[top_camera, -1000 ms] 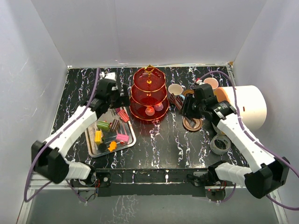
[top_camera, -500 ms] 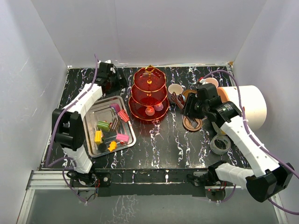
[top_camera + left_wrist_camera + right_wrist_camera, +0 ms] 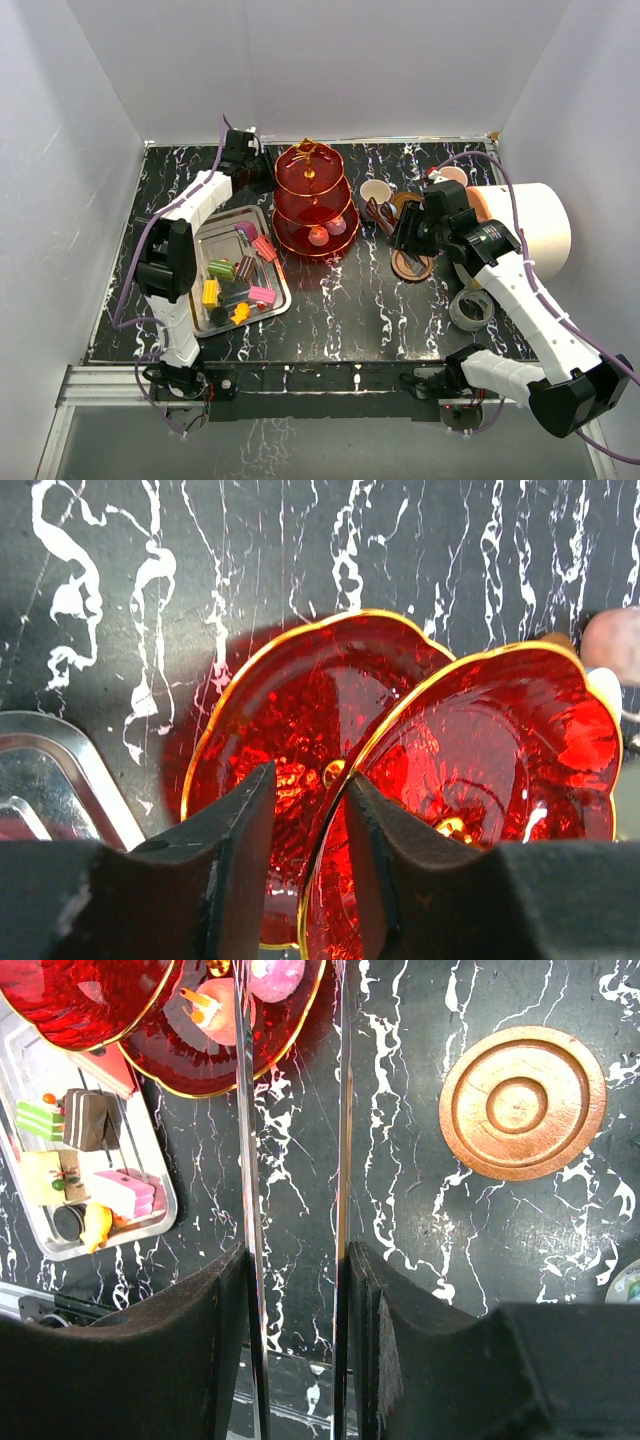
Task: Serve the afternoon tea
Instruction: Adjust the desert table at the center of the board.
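Note:
The translucent red three-tier stand with a gold rod stands at the back centre, with a pink sweet on its bottom tier. My left gripper reaches it from the left. In the left wrist view that gripper is shut on the gold rim of one tier of the stand. My right gripper is shut on silver tongs, whose blades point towards the stand. Block sweets lie on the metal tray. Two brown saucers lie by the right gripper. A cup stands beside the stand.
A big white cylinder lies at the right edge, with a pink cup behind it. A roll of tape sits in front of the cylinder. White walls close in the back and both sides.
My left arm swung from above the tray to the back and its jaws narrowed around the stand's rim. The stand shifted slightly left. The right arm barely moved.

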Robot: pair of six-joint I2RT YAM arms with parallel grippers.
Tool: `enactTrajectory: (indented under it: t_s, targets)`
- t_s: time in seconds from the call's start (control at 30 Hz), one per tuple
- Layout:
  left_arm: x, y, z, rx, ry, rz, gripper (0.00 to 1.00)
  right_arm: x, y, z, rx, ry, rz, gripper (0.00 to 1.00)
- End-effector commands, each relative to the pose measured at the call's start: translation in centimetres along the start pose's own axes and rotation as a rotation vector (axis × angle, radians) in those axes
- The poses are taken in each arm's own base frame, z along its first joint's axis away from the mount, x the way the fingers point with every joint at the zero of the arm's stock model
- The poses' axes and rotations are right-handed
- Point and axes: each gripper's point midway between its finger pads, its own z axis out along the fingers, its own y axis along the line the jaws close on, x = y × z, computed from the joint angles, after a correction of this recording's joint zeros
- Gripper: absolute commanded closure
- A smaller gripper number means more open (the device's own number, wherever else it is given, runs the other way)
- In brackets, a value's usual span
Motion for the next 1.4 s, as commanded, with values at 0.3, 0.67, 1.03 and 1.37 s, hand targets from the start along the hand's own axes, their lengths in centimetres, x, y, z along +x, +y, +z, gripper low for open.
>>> enactTrajectory:
  t_s: [0.3,0.67,1.03,1.37]
  targets:
    - [2.0,-1.1,-4.5,0.013,-0.034,-0.132,0.82,-0.8,0.3,-0.3,-0.025,-0.048,-0.019,0.60]
    - [6.0,-2.9,-5.6,-0.029,-0.024,-0.348,0.91,-0.8,0.4,-0.3,-0.030,-0.052,-0.010,0.60]
    - [11.9,-3.8,-7.9,-0.049,-0.065,-0.571,0.86,-0.4,0.1,0.1,-0.020,-0.040,-0.010,0.59]
    - [13.8,-7.7,-8.1,0.009,-0.085,-0.682,0.68,-0.2,-0.1,-0.1,-0.020,-0.044,-0.007,0.59]
